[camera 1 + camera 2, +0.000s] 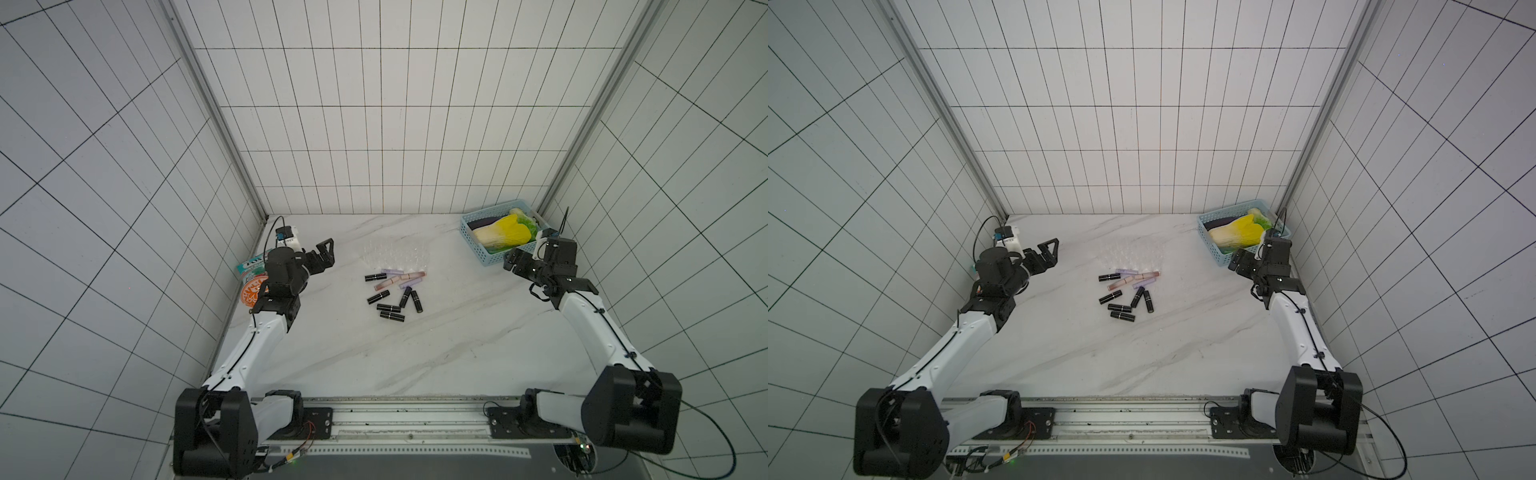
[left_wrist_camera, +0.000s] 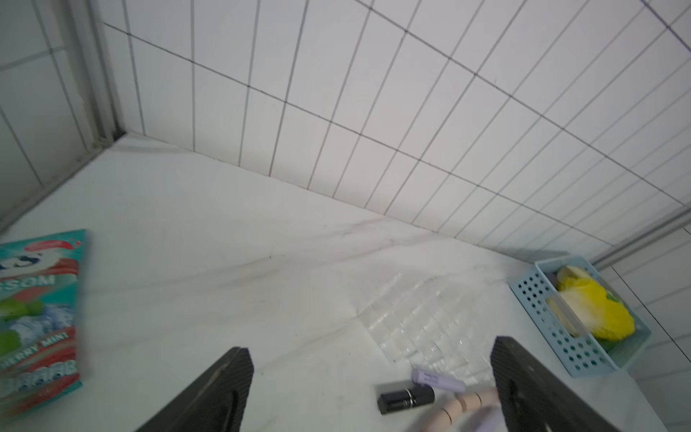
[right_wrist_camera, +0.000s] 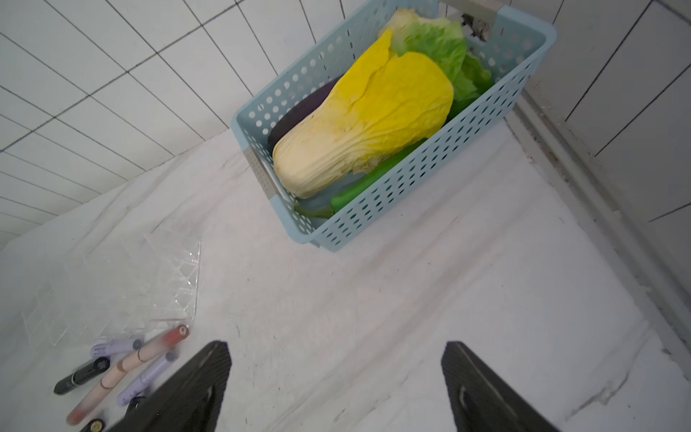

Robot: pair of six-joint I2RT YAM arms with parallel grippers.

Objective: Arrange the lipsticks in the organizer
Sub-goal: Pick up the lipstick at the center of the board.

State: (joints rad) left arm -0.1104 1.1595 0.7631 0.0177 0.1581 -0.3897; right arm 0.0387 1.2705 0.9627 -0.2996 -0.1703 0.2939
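Black left fingers (image 2: 224, 385) spread, empty, right fingers (image 3: 198, 381) alike

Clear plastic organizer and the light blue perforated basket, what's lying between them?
Nothing: only bare white marble tabletop separates the clear plastic organizer from the light blue perforated basket, as both top views and the right wrist view show.

Top views: stereo pair, high above and behind my arm bases, pitched down, far enough back to frame the whole table (image 1: 457, 332); near-identical coverage. Left wrist cam: low, close behind my left fingers (image 2: 217, 392), facing across to the back wall. Right wrist cam: close behind my right fingers (image 3: 194, 389), facing the far corner. Both wrist views share the organizer (image 2: 422, 325), lipsticks (image 2: 405, 398), blue basket (image 2: 542, 310).
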